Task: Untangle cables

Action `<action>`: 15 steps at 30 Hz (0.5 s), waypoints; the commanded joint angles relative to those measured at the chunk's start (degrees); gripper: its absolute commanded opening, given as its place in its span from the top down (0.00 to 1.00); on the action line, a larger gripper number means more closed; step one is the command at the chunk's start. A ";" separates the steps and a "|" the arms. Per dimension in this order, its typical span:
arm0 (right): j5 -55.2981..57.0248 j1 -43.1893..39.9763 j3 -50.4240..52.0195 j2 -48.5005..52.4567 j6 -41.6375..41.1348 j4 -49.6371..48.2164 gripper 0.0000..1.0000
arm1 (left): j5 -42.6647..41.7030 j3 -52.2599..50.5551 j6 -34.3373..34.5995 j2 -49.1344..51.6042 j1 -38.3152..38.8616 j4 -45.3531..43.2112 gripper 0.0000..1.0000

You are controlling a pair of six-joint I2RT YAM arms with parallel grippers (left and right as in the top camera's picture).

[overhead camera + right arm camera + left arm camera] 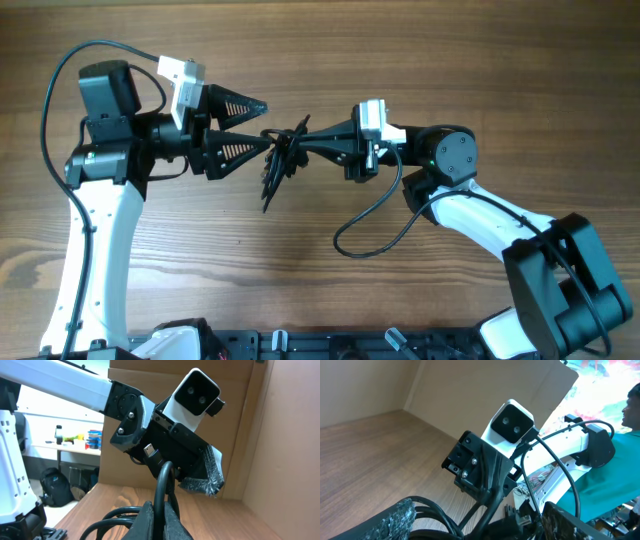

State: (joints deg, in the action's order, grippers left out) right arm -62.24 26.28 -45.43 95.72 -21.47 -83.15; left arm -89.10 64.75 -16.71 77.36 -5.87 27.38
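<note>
Overhead view. The tangle of thin black cables (283, 160) sits over the middle of the wooden surface (400, 60), between the two arms. The right end effector (297, 137) is closed on the cables. The left end effector (266, 125) has its jaws spread wide, with its fingertips flanking the tangle's left edge.

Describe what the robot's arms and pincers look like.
Both the left arm and right arm have white links and black joints. Each carries a white camera box and a looping black cable. The left pincer has black, triangular, ribbed fingers; the right pincer is slim and black.
</note>
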 commanded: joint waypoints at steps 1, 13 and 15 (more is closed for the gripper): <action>2.27 -0.35 -0.48 -1.11 -1.01 -0.22 0.96 | -1.27 -0.26 -0.90 0.33 0.26 0.07 0.18; 0.72 -0.33 -0.48 -1.11 -1.27 -3.96 0.96 | 3.15 -0.26 -0.87 0.44 1.77 0.94 0.24; 0.50 -0.33 -0.48 -1.11 -1.27 -4.55 0.96 | 5.55 -0.26 -0.90 0.57 3.15 1.49 0.24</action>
State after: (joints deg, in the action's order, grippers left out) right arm -61.80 26.28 -45.43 95.72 -21.87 -86.32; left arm -87.44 64.75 -16.86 77.36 -4.67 28.25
